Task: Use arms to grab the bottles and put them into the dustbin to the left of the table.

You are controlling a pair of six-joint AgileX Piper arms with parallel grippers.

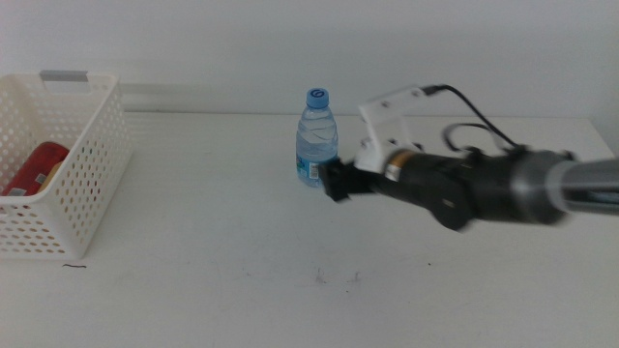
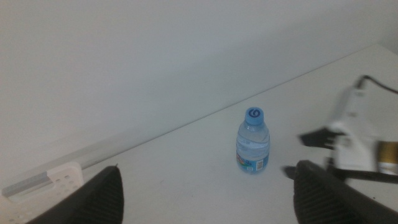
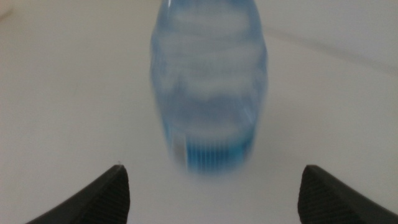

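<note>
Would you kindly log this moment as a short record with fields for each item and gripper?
Bottle: clear plastic water bottle with blue cap, upright on white tabletop
Dustbin: white perforated plastic basket at the table's left, red can inside
Right gripper: open, beside the bottle's base, bottle not yet between its fingers
Left gripper: open, away from the bottle

The right arm (image 1: 484,186) reaches in low from the right — its gripper (image 1: 334,180) level, jaws spread wide; the left gripper (image 2: 208,186), apparently raised, also gapes.
</note>
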